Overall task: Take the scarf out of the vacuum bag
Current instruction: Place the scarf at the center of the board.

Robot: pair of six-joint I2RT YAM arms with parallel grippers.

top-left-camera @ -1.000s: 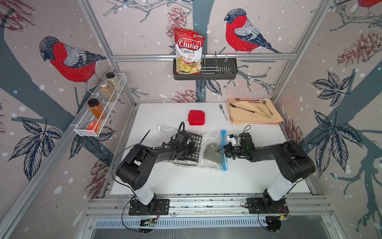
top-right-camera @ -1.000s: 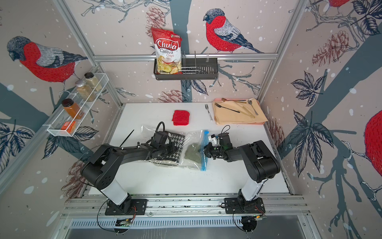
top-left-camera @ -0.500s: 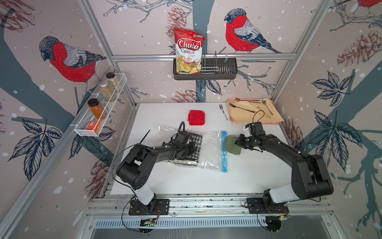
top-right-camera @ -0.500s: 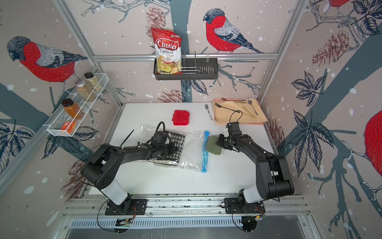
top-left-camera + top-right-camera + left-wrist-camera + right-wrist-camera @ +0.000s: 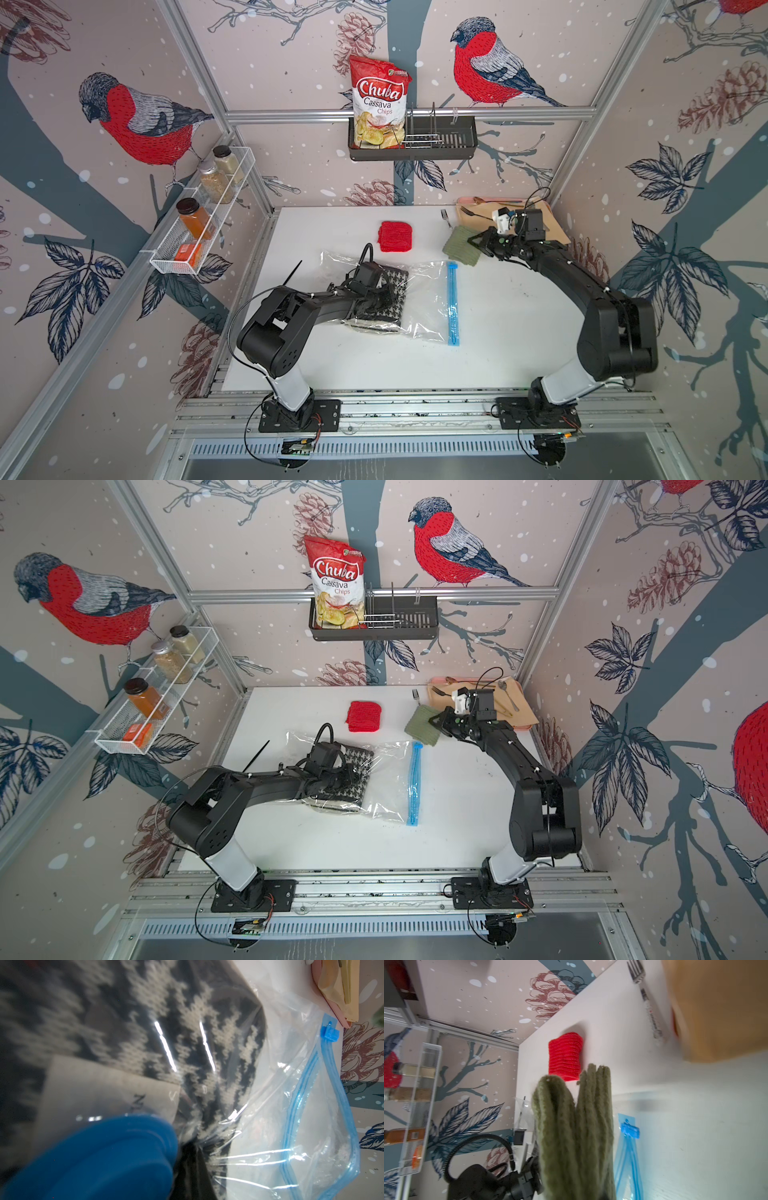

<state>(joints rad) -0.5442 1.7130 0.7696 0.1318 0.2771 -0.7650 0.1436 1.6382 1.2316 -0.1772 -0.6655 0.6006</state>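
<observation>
1. Though lying flat near the middle of the tabletop [image 5: 498, 332], not yet out: scarf [image 5: 395, 279] inside the vacuum bag [image 5: 428, 299], at the end away from the light-blue zip strip [image 5: 452, 303].
2. Left gripper [image 5: 380, 297]: jaws together, pinching the bag's film over the scarf, beside the round blue valve cap [image 5: 99, 1157].
3. Right gripper [image 5: 473, 243]: jaws clamped on the olive-green knit piece [image 5: 459, 247], near the far right corner, just beside the tray [image 5: 525, 715].
4. Red knit piece [image 5: 395, 236]: toward the far edge, apart from the bag.

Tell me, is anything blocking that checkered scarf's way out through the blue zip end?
Nothing visible. Between the scarf and the zip strip the vacuum bag holds only clear plastic, and the strip's tracks look parted. The right gripper holds the green knit outside.
</observation>
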